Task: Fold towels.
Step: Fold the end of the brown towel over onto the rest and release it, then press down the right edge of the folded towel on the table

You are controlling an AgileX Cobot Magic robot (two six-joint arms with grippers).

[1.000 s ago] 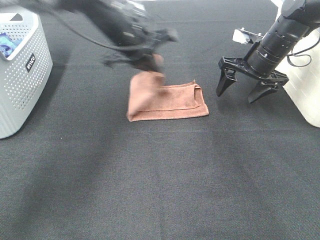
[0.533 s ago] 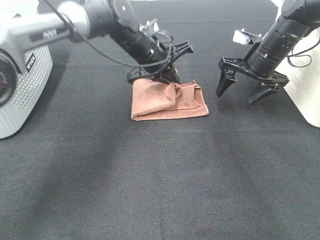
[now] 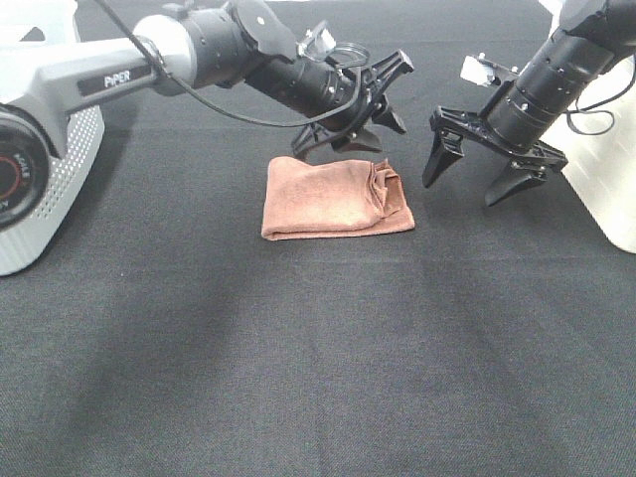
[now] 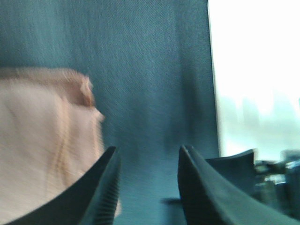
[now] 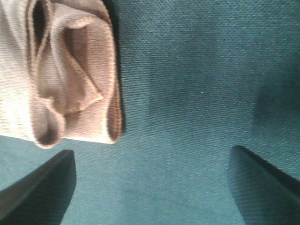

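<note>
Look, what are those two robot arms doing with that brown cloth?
They are folding a towel. The rust-coloured towel lies folded into a small rectangle on the black table. The left gripper hovers open just past its far edge, holding nothing. The right gripper hangs open beside the towel's layered end, also empty. Neither grips it right now.

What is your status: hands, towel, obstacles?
Left hand open, empty, near towel's far edge. Right hand open, empty, beside towel. Towel folded on table, untouched. Basket far left, out of the way.
</note>
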